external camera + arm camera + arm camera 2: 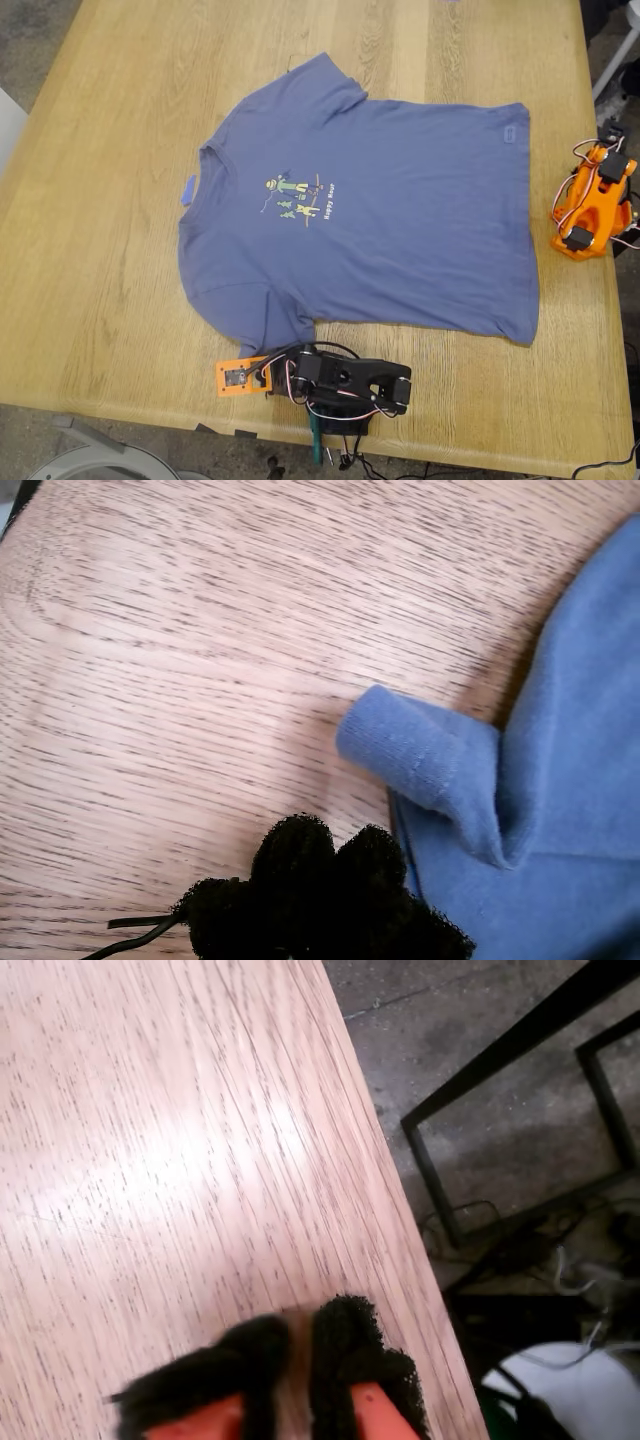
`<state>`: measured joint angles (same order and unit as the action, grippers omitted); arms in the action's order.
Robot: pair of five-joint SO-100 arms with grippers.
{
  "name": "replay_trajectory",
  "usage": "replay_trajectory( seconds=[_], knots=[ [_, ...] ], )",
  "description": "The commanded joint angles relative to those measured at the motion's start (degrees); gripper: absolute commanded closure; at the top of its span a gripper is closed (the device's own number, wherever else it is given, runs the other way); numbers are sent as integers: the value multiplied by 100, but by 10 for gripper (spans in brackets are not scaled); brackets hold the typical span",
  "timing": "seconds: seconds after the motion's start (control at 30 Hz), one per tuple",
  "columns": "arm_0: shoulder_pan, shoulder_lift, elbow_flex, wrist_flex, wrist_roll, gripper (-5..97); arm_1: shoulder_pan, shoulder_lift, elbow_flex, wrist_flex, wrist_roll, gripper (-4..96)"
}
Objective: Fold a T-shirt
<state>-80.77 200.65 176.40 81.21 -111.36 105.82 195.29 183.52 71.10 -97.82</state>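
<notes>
T-shirt (400,210): slate-blue, spread flat and face up on the table (120,180), roughly mid-table. Collar points toward the exterior view's left, hem toward its right. Small green-and-yellow cartoon print (295,198) with white lettering on the chest.

Sleeve (420,755): in my first wrist view its cuff is curled up into a little roll just beside the fingers, bare wood next to it.

My first gripper (330,880): sitting at the table's near edge in the exterior view, right by the lower sleeve. Its black padded fingers look bunched close together, nothing between them, not touching the cloth as far as I can see.

My second gripper (295,1360): over bare wood by the table's edge, floor and a black metal frame (520,1070) beyond it. Fingers nearly together, only a slim gap, holding nothing. It's the orange arm (592,200) at the exterior view's right, well apart from the shirt's hem.
</notes>
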Motion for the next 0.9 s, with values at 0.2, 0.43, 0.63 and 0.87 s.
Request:
replay_trajectory(
  seconds=[0.2, 0.43, 0.63, 0.87],
  knots=[
    [536, 615, -70, -1881, -791, 697, -1037, -18, 62, -1854, 352, 565],
    [1151, 615, -633, -2092, -457, 456, -1846, -18, -1151, -1802, 888, 457],
    [1099, 475, -1406, -1802, -483, 349, -3331, -18, -2285, -1415, 1230, 452],
    [1151, -914, -3015, -1354, -220, 359, -5062, -26, -3480, -448, 1125, 448]
  ],
)
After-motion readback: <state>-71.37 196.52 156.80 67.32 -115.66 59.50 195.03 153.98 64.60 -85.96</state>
